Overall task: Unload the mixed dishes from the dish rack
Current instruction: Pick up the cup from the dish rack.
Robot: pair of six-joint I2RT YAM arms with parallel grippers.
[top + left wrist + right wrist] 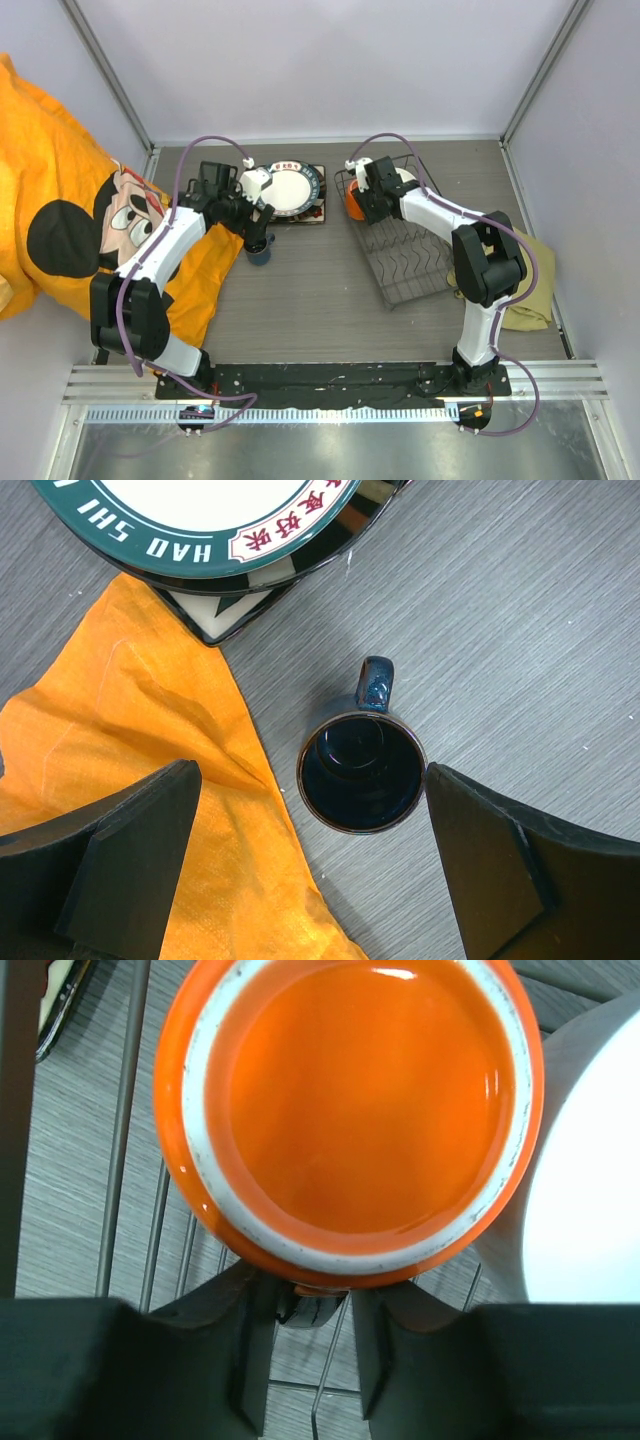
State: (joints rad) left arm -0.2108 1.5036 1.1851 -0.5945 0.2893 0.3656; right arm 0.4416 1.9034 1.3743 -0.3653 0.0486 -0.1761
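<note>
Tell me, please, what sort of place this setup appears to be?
Probably a robot test cell, not a kitchen: plain walls enclose a grey table bearing a dish rack, stacked plates and two bolted arms.

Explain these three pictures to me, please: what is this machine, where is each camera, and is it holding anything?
Two robot arms are bolted at the table's near edge. One picture looks down from above; the others come from a camera on each wrist. The left gripper is open above the small dark-blue cup, which stands on the table beside an orange cloth and near the round plate, which lies on a square plate. The right gripper reaches into the dish rack, its fingers either side of something under the upturned orange mug; whether it grips yet is unclear. A white bowl sits alongside.
</note>
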